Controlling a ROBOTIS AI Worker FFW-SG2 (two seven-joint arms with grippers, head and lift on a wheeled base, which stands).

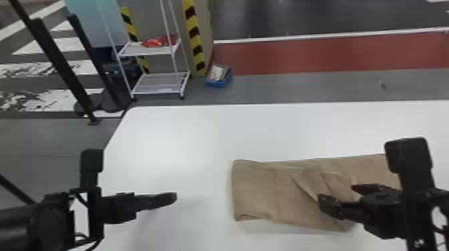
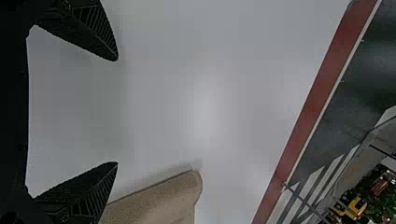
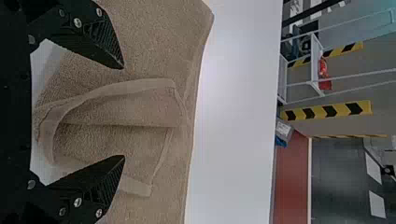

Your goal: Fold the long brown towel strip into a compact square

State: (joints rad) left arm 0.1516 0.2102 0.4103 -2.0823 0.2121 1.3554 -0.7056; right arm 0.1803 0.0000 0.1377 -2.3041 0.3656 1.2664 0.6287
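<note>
White table (image 1: 173, 133) bears the brown towel (image 1: 255, 190), red flooring (image 1: 317, 51) beyond, left tool (image 1: 172, 198) and right tool (image 1: 336, 194) both spread apart.

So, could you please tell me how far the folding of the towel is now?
Partly done, it seems: the brown towel looks doubled at its left end, with a rumpled flap near the middle. Nothing is held: the right gripper is open at that flap, the left gripper open above the table. Left: smoothing the flap and folding the long strip square.

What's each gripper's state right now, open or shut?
Left gripper: open, empty, over the white table.
Right gripper: open, at the brown towel, not clamped on it.
</note>
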